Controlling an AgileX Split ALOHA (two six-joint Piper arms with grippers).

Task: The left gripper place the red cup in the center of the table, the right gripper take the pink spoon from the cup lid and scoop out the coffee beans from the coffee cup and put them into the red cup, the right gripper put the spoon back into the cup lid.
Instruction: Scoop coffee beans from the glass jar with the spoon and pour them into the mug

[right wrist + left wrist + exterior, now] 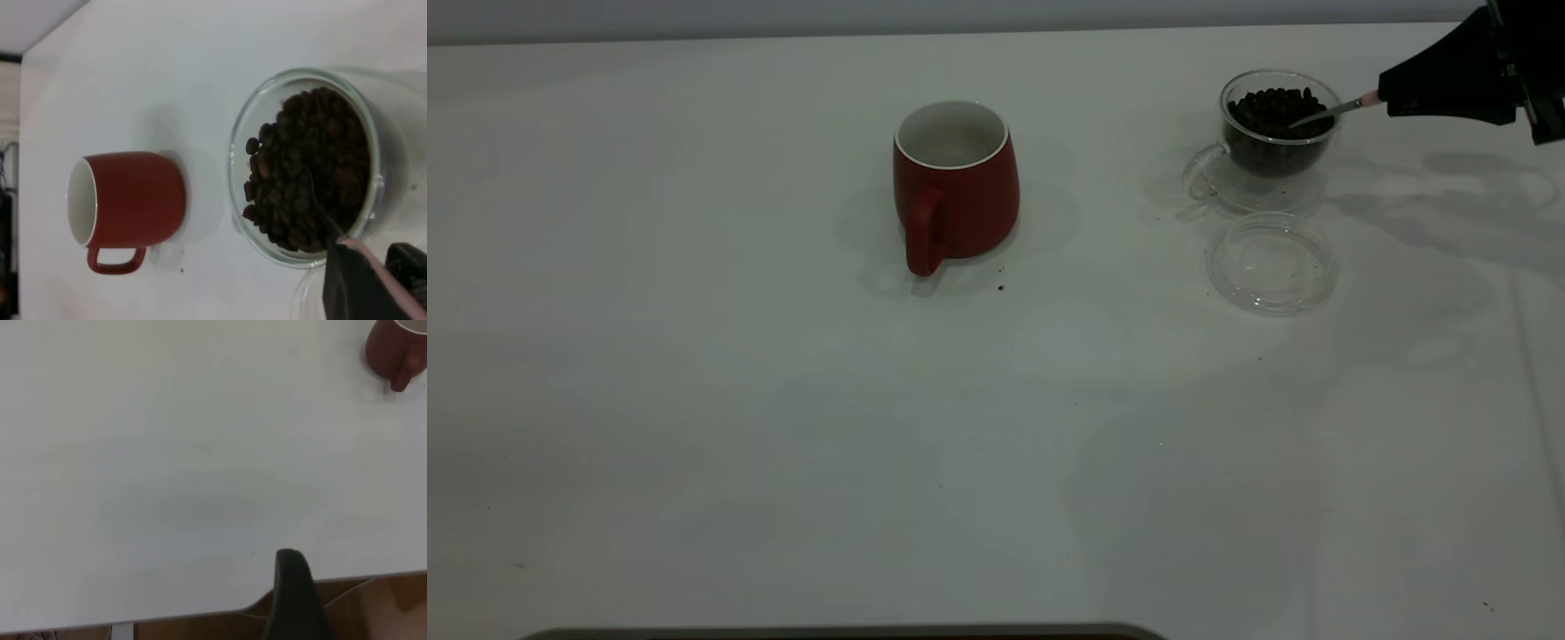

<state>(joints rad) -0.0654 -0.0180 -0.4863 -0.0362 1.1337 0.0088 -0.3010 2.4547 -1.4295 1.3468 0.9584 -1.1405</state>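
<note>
White tabletop [694, 427] lay bare around the red cup [956, 182] at mid-table. Right gripper [1392, 96], fingers pinching the pink spoon [1343, 108], dug into the coffee beans [1276, 111] near the far right corner; a steep lift could've spilled beans or tipped the glass coffee cup [1267, 133].

The right hand [1385, 98] is cut off by the exterior view's right edge, and its grip hides most of the pink spoon [1368, 100] handle. The spoon's bowl is buried among the coffee beans [1276, 111], so whether it holds any cannot be told. In the left wrist view the red cup [397, 352] is clipped at a corner, and only one dark finger [293, 593] of the left hand shows.
</note>
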